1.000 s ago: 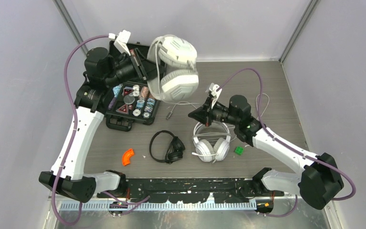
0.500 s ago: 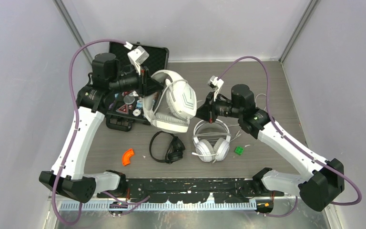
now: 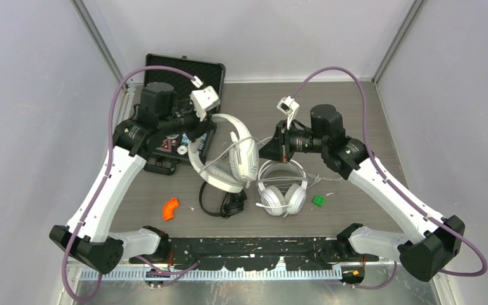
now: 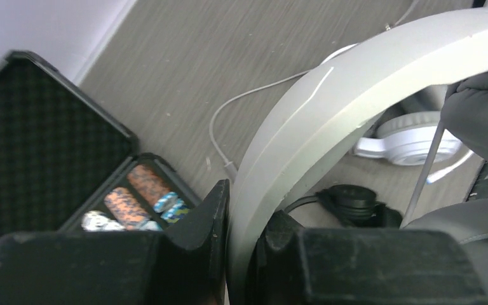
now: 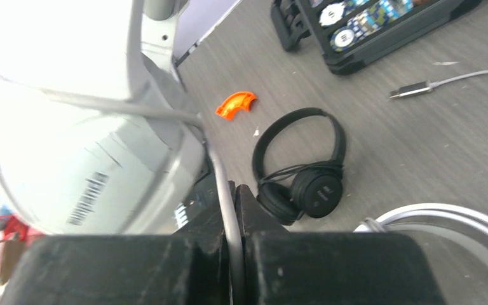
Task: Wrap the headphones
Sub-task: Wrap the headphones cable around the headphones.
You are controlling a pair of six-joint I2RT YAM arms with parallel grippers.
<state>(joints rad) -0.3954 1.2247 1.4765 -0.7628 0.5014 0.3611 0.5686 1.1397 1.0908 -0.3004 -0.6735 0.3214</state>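
The left gripper (image 4: pixel 240 251) is clamped on the white headband (image 4: pixel 356 89) of the raised headset (image 3: pixel 229 162), its fingers pressed against either face of the band. In the top view this headset hangs over the middle of the table (image 3: pixel 260 101), earcups toward the near side, and covers part of the black headset (image 3: pixel 232 204).

The right gripper (image 5: pixel 234 219) is closed on the pale cord (image 5: pixel 219 181), which runs up from between its fingers to the big white earcup (image 5: pixel 82 146) (the cup fills the left of the right wrist view).

The other white headset (image 3: pixel 281 190) lies flat on the table just near of the right gripper, right of the black headset and apart from it. A cord plug (image 5: pixel 410 90) rests on the bare table beyond the black headset.

At far left stands an open black case (image 3: pixel 184 73) with patterned chips (image 4: pixel 136 200) in its tray. An orange piece (image 3: pixel 171 208) lies left of the black headset, and a green piece (image 3: pixel 318 200) right of the other white headset.
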